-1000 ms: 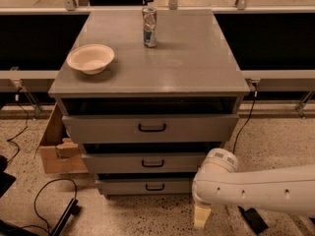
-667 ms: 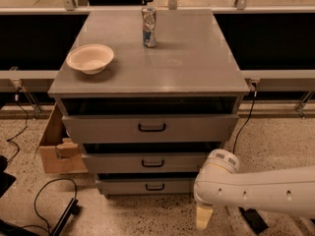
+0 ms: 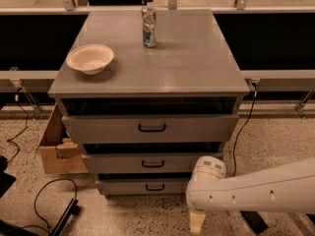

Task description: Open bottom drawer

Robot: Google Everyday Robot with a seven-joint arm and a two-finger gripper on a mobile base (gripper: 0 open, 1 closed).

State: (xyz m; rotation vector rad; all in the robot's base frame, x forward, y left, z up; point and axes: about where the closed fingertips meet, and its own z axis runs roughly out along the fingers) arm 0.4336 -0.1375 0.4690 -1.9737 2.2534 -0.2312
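The bottom drawer (image 3: 123,186) is the narrowest grey front at the foot of the grey cabinet (image 3: 197,68). It has a small black loop handle (image 3: 155,187) at its centre. My gripper (image 3: 197,222) hangs from the white arm (image 3: 256,193) that comes in from the right. It is just above the floor, to the right of the bottom drawer's handle and in front of it. It is not touching the drawer. The arm's rounded joint hides the right end of the bottom drawer front.
A mid-sized drawer (image 3: 152,163) and a wide top drawer (image 3: 150,128) sit above it. A beige bowl (image 3: 90,58) and a can (image 3: 148,26) stand on the cabinet top. A cardboard box (image 3: 56,149) and black cables (image 3: 44,200) lie on the floor to the left.
The gripper and the arm's joint have shifted slightly left and down. The drawers have not moved.
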